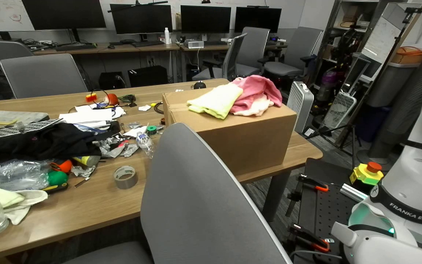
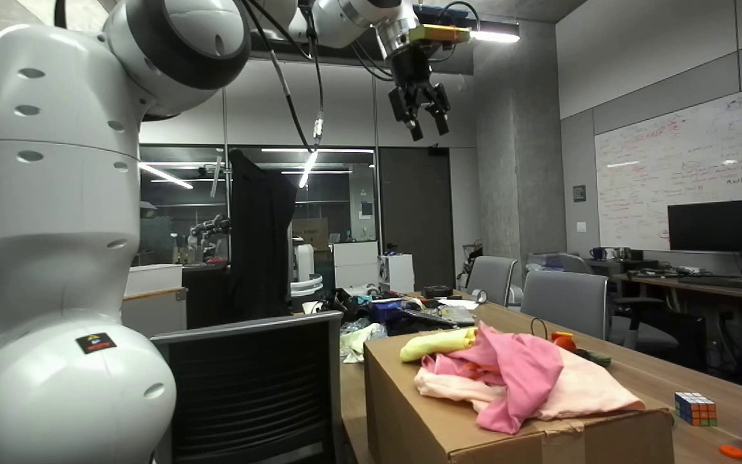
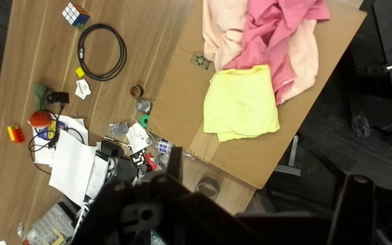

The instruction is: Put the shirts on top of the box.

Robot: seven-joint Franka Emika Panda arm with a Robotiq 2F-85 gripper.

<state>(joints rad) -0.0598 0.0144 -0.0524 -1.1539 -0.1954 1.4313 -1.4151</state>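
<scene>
The shirts [image 2: 525, 380] all lie on the box [image 1: 247, 145], so I judge the placing finished, and my end effector [image 2: 429, 133], spread wide and empty, need only retreat.

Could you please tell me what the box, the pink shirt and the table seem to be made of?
The box: matt brown cardboard, going by its flat panels and printed recycling mark.
The pink shirt: soft, matt fabric, perhaps cotton, since it slumps in loose folds.
The table: wood or wood-look laminate, smooth, low sheen, showing streaked grain.
</scene>
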